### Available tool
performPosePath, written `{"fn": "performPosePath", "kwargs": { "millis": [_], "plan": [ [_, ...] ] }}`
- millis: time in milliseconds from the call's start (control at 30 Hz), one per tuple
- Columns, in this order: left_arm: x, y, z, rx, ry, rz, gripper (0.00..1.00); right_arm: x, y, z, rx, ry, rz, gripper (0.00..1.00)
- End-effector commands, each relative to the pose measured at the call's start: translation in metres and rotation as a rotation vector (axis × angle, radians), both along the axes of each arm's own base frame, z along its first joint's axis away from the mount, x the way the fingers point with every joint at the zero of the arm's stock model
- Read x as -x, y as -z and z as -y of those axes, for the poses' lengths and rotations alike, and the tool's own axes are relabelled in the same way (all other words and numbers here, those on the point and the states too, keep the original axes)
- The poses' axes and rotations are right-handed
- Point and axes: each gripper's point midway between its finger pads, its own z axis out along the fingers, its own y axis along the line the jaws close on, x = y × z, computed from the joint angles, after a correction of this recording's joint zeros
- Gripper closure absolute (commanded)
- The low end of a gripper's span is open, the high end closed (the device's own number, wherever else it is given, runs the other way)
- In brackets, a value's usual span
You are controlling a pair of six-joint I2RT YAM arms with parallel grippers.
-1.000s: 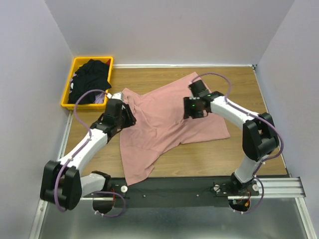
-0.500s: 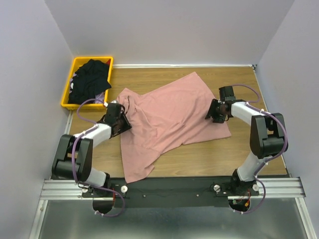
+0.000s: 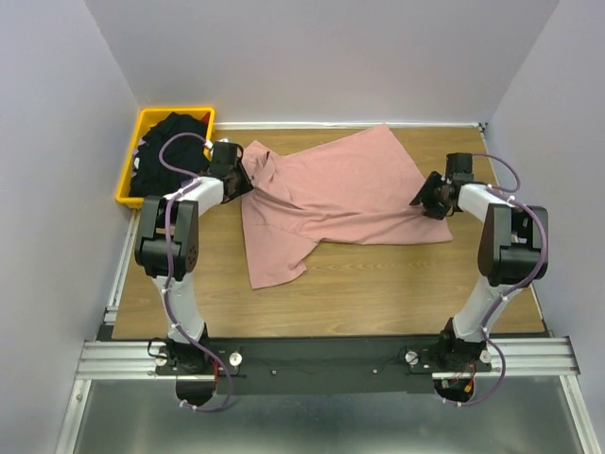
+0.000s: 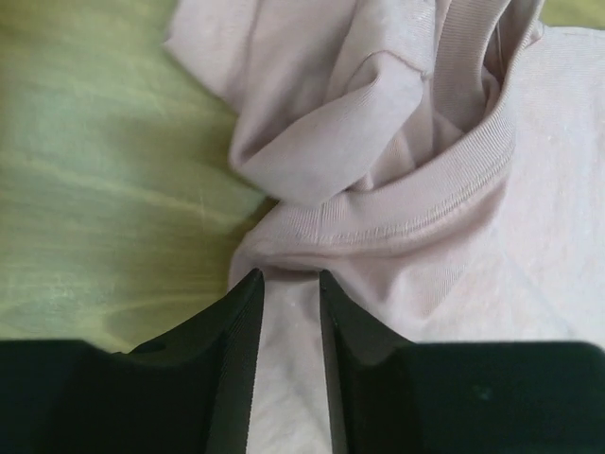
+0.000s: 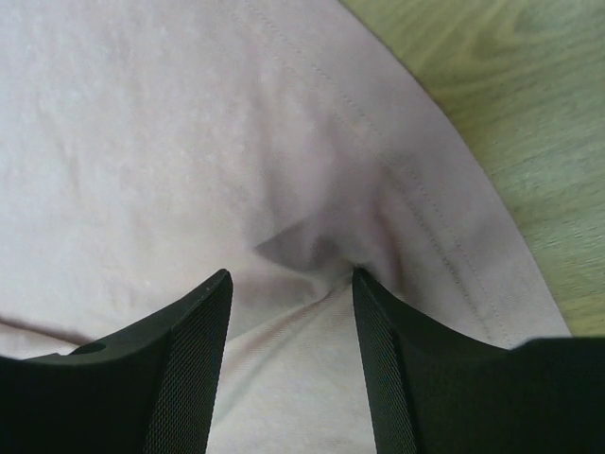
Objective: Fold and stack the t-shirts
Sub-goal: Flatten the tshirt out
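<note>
A dusty pink t-shirt (image 3: pixel 331 194) lies spread plain side up across the back half of the wooden table, one sleeve hanging toward the front. My left gripper (image 3: pixel 236 170) sits at its left end by the ribbed collar (image 4: pixel 444 189), jaws narrowed on a fold of pink cloth (image 4: pixel 284 274). At the shirt's right hem, my right gripper (image 3: pixel 427 196) has a puckered ridge of the pink cloth (image 5: pixel 291 274) between its wider jaws. Black t-shirts (image 3: pixel 170 151) lie heaped in a bin at the back left.
The yellow bin (image 3: pixel 126 189) stands at the table's back left corner, just left of my left gripper. Bare wood (image 3: pixel 378 284) stretches in front of the shirt. Walls close in the table on three sides.
Both arms have swung back, pulling the pink t-shirt toward the back and stretching it wider. The left jaws have narrowed on the cloth by the collar.
</note>
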Motion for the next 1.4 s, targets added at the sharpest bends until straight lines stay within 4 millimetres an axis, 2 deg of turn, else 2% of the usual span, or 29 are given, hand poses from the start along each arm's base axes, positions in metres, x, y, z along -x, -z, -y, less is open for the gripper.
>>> {"fn": "performPosePath", "kwargs": {
  "millis": [0, 33, 67, 100, 133, 167, 200, 233, 267, 333, 367, 400, 500, 533, 733, 800, 1000, 1167, 1367],
  "plan": [
    [-0.004, -0.042, -0.01, -0.073, 0.003, 0.067, 0.58, -0.002, -0.014, -0.006, 0.005, -0.073, 0.006, 0.38],
    [0.001, -0.05, -0.008, -0.08, 0.006, 0.084, 0.55, 0.002, -0.019, -0.009, 0.014, -0.097, 0.007, 0.37],
    [0.016, -0.064, -0.008, -0.088, 0.006, 0.106, 0.51, 0.007, -0.031, -0.015, 0.035, -0.116, 0.029, 0.37],
    [0.028, -0.065, -0.012, -0.111, -0.006, 0.094, 0.49, 0.015, -0.033, -0.018, 0.048, -0.134, 0.021, 0.37],
    [0.051, -0.053, -0.006, -0.127, 0.012, 0.055, 0.47, 0.026, -0.04, -0.026, 0.058, -0.156, 0.032, 0.37],
    [0.064, -0.068, -0.004, -0.134, 0.02, 0.078, 0.45, 0.034, -0.04, -0.025, 0.069, -0.155, 0.027, 0.37],
    [0.078, -0.064, -0.003, -0.148, 0.023, 0.056, 0.44, 0.042, -0.044, -0.033, 0.074, -0.179, 0.034, 0.37],
    [0.108, -0.045, 0.002, -0.182, 0.045, -0.025, 0.44, 0.05, -0.044, -0.039, 0.078, -0.201, 0.03, 0.37],
    [0.122, -0.05, 0.006, -0.186, 0.065, -0.024, 0.44, 0.064, -0.046, -0.04, 0.086, -0.206, 0.033, 0.37],
    [0.154, -0.038, 0.013, -0.192, 0.104, -0.097, 0.45, 0.08, -0.046, -0.05, 0.095, -0.24, 0.027, 0.36],
    [0.174, -0.034, 0.023, -0.189, 0.145, -0.114, 0.45, 0.087, -0.048, -0.053, 0.097, -0.251, 0.034, 0.36],
    [0.188, -0.029, 0.027, -0.177, 0.163, -0.148, 0.44, 0.1, -0.048, -0.055, 0.096, -0.259, 0.032, 0.36],
    [0.217, -0.023, 0.036, -0.13, 0.18, -0.179, 0.44, 0.114, -0.058, -0.064, 0.077, -0.279, 0.068, 0.36],
    [0.226, -0.019, 0.034, -0.12, 0.162, -0.194, 0.45, 0.12, -0.055, -0.065, 0.067, -0.28, 0.06, 0.36],
    [0.255, 0.007, 0.03, -0.128, 0.159, -0.297, 0.48, 0.132, -0.057, -0.071, 0.035, -0.303, 0.079, 0.35],
    [0.258, 0.011, 0.03, -0.132, 0.158, -0.31, 0.5, 0.133, -0.056, -0.072, 0.035, -0.308, 0.078, 0.35],
    [0.265, 0.012, 0.036, -0.114, 0.177, -0.336, 0.52, 0.135, -0.053, -0.072, 0.042, -0.324, 0.084, 0.35],
    [0.276, 0.017, 0.033, -0.134, 0.176, -0.371, 0.52, 0.135, -0.05, -0.072, 0.04, -0.325, 0.087, 0.35],
    [0.279, 0.021, 0.036, -0.149, 0.184, -0.401, 0.53, 0.138, -0.047, -0.071, 0.044, -0.33, 0.086, 0.35]
  ]
}}
